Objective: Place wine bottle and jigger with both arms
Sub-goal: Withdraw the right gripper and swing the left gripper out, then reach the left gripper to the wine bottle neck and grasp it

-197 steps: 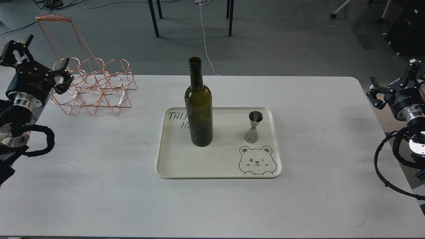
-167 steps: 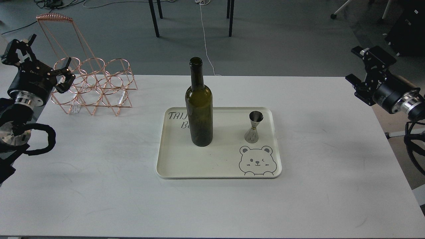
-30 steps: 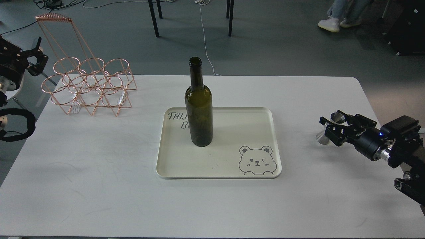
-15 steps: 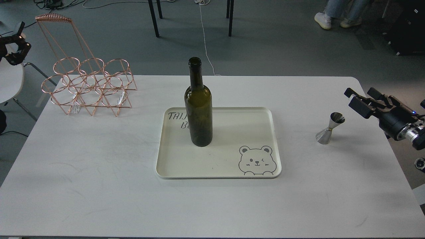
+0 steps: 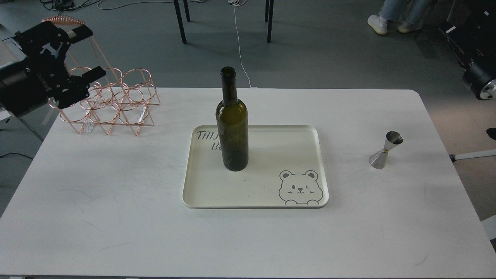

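The wine bottle [image 5: 231, 128], dark olive-green, stands upright on the left half of the cream tray [image 5: 306, 133]. The jigger [image 5: 386, 150], small and silver, stands upright on the bare table to the right of the tray, with nothing touching it. My left gripper [image 5: 87, 53] is open and empty, its fingers [image 5: 94, 73] spread wide in front of the copper rack, far left of the bottle. My right gripper [image 5: 452, 31] is raised at the far upper right, well above and behind the jigger. It is dark and its fingers cannot be told apart.
A copper wire bottle rack [image 5: 110, 99] stands at the table's back left corner. The white table [image 5: 116, 217] ends near the jigger on the right. Chair legs and a person's feet [image 5: 387, 23] are on the floor behind.
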Tool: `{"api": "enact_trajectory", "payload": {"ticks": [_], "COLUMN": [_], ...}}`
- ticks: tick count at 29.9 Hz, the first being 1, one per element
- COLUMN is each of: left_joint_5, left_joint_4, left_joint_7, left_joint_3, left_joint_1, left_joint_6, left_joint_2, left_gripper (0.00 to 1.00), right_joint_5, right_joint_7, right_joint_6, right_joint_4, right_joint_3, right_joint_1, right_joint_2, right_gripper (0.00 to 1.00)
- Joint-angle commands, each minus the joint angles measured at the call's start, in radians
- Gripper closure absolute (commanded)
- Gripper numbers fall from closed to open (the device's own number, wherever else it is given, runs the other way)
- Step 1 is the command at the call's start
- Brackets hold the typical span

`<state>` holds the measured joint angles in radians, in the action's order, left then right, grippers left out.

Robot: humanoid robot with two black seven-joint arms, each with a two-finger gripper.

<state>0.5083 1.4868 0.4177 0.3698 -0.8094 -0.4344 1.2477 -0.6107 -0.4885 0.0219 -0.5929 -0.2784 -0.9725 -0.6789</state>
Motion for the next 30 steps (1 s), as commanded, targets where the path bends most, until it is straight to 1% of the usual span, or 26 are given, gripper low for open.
{"api": "enact_trajectory", "payload": {"ticks": [1,5,8,11,14,16,18,24,30], "left_joint_5": [0.206,0.454,0.668,0.852,0.989,1.050,1.095,1.236,1.248], "left_joint_4": [0.110,0.188,0.191,0.191,0.191,0.191,0.191,0.185,0.138], "left_joint_7": [0.000,-0.002,-0.002,-0.007,-0.036,-0.082,-0.111,-0.117,-0.119], "left_joint_3": [-0.005,-0.006,-0.003,-0.002,-0.002,0.000,-0.002,0.014,0.017], "left_joint_1": [0.001,0.004,0.003,-0.004,-0.008,-0.014,-0.034,-0.050,-0.059], "left_joint_6": [0.095,0.199,0.258,0.296,0.295,0.295,0.296,0.302,0.310], "left_joint_2": [0.035,0.007,-0.042,-0.092,-0.140,-0.175,-0.209,-0.304,-0.419], "left_gripper": [0.02,0.02,0.02,0.02,0.02,0.02,0.02,0.02,0.02], "right_joint_5": [0.061,0.114,0.127,0.127,0.127,0.127,0.127,0.127,0.127], "right_joint_7": [0.000,0.000,0.000,0.000,0.000,0.000,0.000,0.000,0.000], "right_joint_6": [0.084,0.142,0.151,0.151,0.151,0.151,0.151,0.151,0.150], "right_joint_4": [0.047,0.065,0.065,0.065,0.065,0.065,0.065,0.065,0.065], "right_joint_3": [-0.057,-0.110,-0.113,-0.114,-0.114,-0.116,-0.116,-0.116,-0.117], "right_joint_1": [-0.002,0.000,-0.002,-0.002,-0.002,-0.002,-0.002,-0.002,-0.002], "right_joint_2": [0.025,0.033,0.032,0.030,0.028,0.028,0.028,0.027,0.032], "right_gripper": [0.03,0.03,0.03,0.03,0.03,0.03,0.03,0.03,0.03]}}
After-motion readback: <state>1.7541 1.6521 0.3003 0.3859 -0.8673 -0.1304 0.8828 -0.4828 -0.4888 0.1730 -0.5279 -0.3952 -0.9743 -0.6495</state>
